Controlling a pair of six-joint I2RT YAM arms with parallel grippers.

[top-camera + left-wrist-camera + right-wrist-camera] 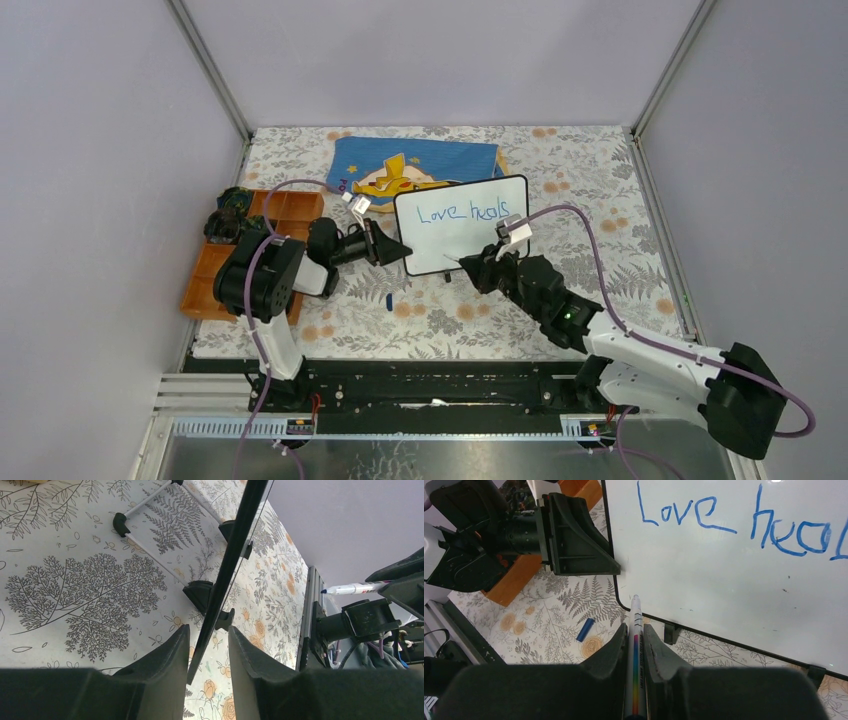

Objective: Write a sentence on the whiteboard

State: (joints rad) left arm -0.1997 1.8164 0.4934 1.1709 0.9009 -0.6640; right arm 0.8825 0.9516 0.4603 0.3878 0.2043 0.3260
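The whiteboard (462, 238) stands tilted on its little black feet in the middle of the floral mat. The sentence (463, 211) is blue handwriting in one line and reads "Love heals"; it also shows in the right wrist view (734, 522). My left gripper (402, 253) is at the board's lower left corner. In the left wrist view the board (235, 550) is edge-on between the gripper's (209, 626) spread jaws, with a gap on the right side. My right gripper (635, 627) is shut on a white marker (634, 645). Its tip is in the air in front of the board's lower part.
A blue marker cap (389, 300) lies on the mat in front of the board. An orange tray (255, 255) with dark objects sits at the left edge. A blue cloth with a yellow figure (415, 165) lies behind the board. Metal frame posts and grey walls enclose the table.
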